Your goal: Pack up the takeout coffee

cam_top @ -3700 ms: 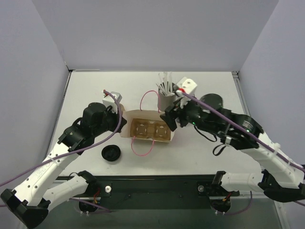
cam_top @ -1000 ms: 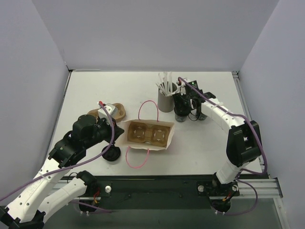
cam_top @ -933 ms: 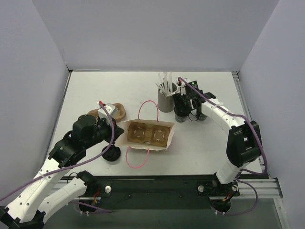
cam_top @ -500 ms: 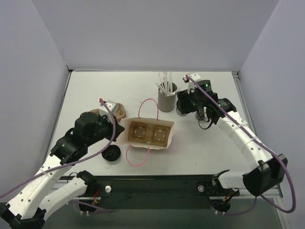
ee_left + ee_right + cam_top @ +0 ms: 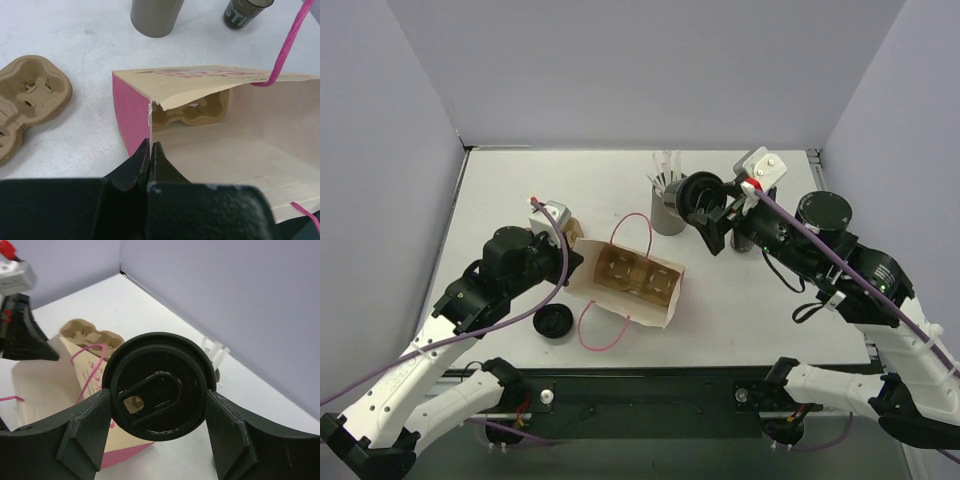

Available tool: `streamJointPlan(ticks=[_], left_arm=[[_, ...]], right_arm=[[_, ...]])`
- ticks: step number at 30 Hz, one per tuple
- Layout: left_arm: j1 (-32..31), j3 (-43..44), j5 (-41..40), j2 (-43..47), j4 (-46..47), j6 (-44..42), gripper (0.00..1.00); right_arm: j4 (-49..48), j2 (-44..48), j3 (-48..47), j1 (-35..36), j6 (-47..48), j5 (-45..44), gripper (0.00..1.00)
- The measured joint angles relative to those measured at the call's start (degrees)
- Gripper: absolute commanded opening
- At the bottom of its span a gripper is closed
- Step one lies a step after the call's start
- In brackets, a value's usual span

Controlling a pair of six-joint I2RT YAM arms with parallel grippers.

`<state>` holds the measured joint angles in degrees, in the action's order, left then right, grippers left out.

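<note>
Right claw (image 5: 159,412) clamps the takeout coffee (image 5: 159,385) squarely between its fingers (image 5: 85,435).

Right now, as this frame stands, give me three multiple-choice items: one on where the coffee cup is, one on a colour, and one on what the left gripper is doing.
1. Where is the coffee cup?
A) standing on the table
B) in the right gripper
C) beside the loose lid

2. What colour are the bag handles?
A) pink
B) white
C) green

3. What is the left gripper doing?
A) hanging open
B) pinching the bag by its edge
C) holding a straw

Answers:
1 B: the wrist view shows a finger on either side of the lidded cup.
2 A: both cords are pink.
3 B: its fingers are shut on the torn rim.
</note>
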<state>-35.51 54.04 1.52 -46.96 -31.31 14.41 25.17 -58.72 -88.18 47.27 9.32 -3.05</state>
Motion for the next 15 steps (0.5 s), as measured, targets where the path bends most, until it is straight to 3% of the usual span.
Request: streamJointPlan(ticks=[15], left_arm=[[0.0,1.1,-0.2,-0.4,0.6,0.6,0.0]], right_arm=[[1.5,-6.3,-3.7,28.2,8.2,-2.6,0.49]])
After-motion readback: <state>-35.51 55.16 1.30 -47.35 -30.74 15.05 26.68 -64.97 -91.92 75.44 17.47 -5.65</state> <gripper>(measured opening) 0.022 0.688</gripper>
